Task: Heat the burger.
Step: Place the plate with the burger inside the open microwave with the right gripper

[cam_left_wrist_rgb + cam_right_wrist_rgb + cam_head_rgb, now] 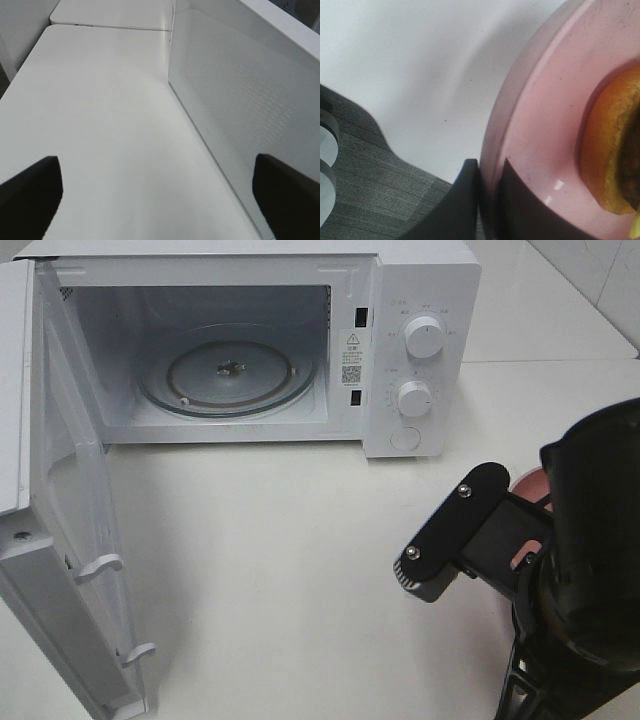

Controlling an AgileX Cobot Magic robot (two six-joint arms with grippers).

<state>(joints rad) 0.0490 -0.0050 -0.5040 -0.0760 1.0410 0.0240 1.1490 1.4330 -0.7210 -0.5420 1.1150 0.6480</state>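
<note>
The burger, with a golden-brown bun, lies on a pink round plate at the table's right side. My right gripper is shut on the plate's rim, one dark finger outside it and the other on the inner surface. In the exterior high view my right arm covers the burger, and only slivers of the pink plate show. My left gripper is open and holds nothing. Its fingers stand wide apart over bare table beside the microwave door.
The white microwave stands at the back with its door swung fully open to the left. Its glass turntable carries nothing. White tabletop stretches between the door and my right arm.
</note>
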